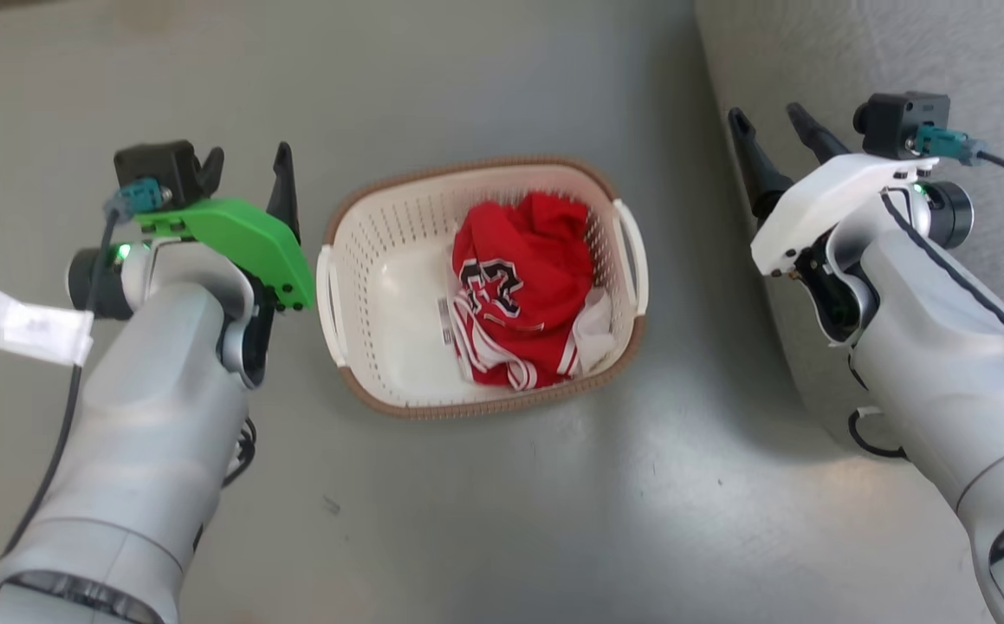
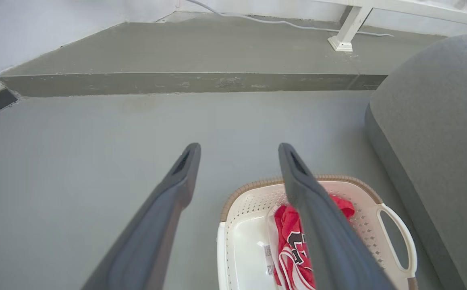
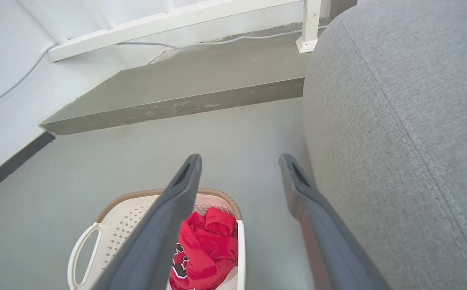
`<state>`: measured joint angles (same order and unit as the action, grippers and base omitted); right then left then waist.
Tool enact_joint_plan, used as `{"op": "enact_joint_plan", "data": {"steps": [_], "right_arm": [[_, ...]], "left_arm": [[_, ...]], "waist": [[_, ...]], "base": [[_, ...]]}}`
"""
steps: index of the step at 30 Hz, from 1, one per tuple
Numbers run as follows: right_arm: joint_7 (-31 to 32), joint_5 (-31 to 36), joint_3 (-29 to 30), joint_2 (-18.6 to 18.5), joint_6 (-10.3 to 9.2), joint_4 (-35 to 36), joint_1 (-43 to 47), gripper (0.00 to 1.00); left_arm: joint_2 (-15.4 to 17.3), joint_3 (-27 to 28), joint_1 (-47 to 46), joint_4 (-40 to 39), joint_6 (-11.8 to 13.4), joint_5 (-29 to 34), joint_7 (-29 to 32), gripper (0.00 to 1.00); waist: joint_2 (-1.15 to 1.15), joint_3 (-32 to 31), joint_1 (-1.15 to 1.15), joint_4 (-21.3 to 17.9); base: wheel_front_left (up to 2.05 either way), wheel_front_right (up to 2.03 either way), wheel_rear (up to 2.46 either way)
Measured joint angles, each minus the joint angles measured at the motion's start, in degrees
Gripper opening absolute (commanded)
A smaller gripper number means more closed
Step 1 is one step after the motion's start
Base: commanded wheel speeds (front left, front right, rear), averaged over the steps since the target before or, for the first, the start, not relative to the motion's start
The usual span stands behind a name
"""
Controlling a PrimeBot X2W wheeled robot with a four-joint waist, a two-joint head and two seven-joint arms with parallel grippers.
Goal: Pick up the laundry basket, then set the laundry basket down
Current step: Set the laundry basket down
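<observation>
The laundry basket (image 1: 372, 234) stands on the grey floor in the middle of the head view, cream-white and perforated, with a brown rim and a white handle (image 1: 631, 251) on each short side. A crumpled red jersey (image 1: 523, 277) lies in its right half. My left gripper (image 1: 246, 178) hovers open just left of the basket, apart from it. My right gripper (image 1: 768, 117) is open to the right, over the sofa's edge. The left wrist view has the basket (image 2: 245, 237) at the lower right; the right wrist view has the basket at the lower left.
A grey upholstered sofa (image 1: 857, 52) borders the floor on the right, close to the right arm (image 3: 398, 121). Beyond the basket a raised concrete step (image 2: 185, 82) crosses the floor, with a white furniture leg (image 2: 346, 32) and a cable on it. A white wall runs on the left.
</observation>
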<state>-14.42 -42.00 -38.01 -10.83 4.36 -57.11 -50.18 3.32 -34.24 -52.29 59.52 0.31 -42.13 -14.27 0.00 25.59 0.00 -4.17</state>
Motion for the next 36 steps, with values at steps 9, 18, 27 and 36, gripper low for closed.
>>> {"op": "enact_joint_plan", "data": {"steps": [9, 18, 27, 36], "right_arm": [[-0.01, 3.77, 2.55, -0.51, -1.13, 6.28, 3.62, 1.0], [-0.01, 7.58, 6.42, -0.89, -3.14, 13.84, 8.28, 1.0], [-0.02, 11.36, 9.43, -1.01, -4.97, 20.28, 14.12, 1.0], [-0.02, 14.97, 11.17, -1.45, -6.79, 24.98, 21.59, 1.0]], "left_arm": [[1.69, 2.89, 5.26, -7.03, 2.32, 2.97, -0.01, 1.0], [2.67, 6.36, 11.16, -15.55, 4.33, 7.1, -0.15, 1.0], [3.41, 9.61, 17.88, -24.18, 5.31, 11.48, -0.16, 1.0], [3.54, 11.72, 27.03, -31.08, 6.1, 15.45, -0.15, 1.0]], "waist": [[0.0, -6.22, 0.0, -0.46], [0.0, -11.7, 0.0, -1.19], [0.0, -16.13, 0.0, -2.1], [0.0, -20.06, 0.0, -2.6]], "base": [[0.0, 0.0, 0.0], [0.0, 0.0, 0.0], [0.0, 0.0, 0.0], [0.0, 0.0, 0.0]]}}
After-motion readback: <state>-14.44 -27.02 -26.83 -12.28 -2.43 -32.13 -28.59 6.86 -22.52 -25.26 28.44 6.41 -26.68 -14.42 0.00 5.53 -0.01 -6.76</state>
